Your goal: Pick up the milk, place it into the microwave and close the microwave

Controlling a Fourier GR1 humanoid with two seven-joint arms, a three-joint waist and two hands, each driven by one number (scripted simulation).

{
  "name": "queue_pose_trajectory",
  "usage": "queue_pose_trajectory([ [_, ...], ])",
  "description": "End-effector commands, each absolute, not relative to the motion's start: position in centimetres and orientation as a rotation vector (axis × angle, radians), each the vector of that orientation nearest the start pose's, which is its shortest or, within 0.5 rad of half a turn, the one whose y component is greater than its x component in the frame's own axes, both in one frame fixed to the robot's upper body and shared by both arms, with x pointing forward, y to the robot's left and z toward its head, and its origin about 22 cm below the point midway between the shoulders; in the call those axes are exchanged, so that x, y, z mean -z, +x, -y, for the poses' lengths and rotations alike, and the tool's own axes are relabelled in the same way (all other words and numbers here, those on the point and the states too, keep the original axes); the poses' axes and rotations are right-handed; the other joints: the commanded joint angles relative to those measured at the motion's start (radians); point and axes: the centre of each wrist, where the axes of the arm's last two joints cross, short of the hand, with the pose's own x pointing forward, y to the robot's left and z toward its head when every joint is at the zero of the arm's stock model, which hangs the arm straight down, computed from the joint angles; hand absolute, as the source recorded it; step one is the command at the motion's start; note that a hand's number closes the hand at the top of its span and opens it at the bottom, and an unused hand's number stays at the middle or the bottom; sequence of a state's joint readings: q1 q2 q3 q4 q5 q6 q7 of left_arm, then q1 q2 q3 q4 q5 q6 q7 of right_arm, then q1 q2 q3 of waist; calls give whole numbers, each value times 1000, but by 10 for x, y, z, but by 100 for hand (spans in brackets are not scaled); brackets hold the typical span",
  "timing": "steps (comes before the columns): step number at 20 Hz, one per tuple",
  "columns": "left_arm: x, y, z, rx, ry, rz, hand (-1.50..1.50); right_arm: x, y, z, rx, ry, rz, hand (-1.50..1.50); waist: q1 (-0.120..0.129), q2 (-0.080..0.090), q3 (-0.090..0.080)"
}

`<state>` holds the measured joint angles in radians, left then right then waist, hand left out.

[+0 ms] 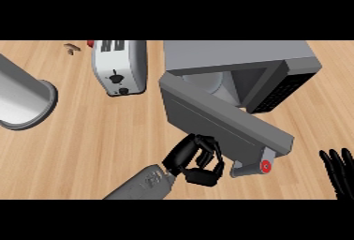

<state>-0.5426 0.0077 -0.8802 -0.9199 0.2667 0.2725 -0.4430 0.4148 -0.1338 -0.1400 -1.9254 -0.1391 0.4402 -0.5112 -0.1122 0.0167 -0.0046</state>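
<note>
The grey microwave (239, 54) stands at the upper right with its door (221, 122) swung partly open toward me. Through the gap a pale round turntable (207, 84) shows; I see no milk in the view, and most of the cavity is hidden by the door. My left hand (197, 159) rests against the door's outer face near its free end, fingers relaxed and holding nothing. The door's handle (252, 168) with a red spot is just to the right of that hand. My right hand (339, 171) stays open at the lower right edge, fingers up.
A white toaster (119, 65) stands left of the microwave. A large grey round vessel (21, 98) lies at the left edge. Small items (70, 48) sit at the top left on the wooden counter (104, 140).
</note>
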Motion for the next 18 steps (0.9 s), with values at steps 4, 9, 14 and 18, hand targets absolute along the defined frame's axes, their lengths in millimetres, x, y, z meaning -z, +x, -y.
queue_pose_trajectory([
  [4,31,267,-15,608,-438,1778,150,-49,139,311,-253,256,2055,-150,-52,12,-1],
  [9,17,274,-10,446,-359,1848,150,-68,144,311,-330,253,2072,-150,-64,15,-3],
  [14,2,290,-7,330,-258,1847,150,-83,147,321,-378,220,2099,-150,-101,21,-1],
  [18,-8,303,-4,295,-207,1836,-150,-94,152,325,-367,223,2123,-150,-124,29,-1],
])
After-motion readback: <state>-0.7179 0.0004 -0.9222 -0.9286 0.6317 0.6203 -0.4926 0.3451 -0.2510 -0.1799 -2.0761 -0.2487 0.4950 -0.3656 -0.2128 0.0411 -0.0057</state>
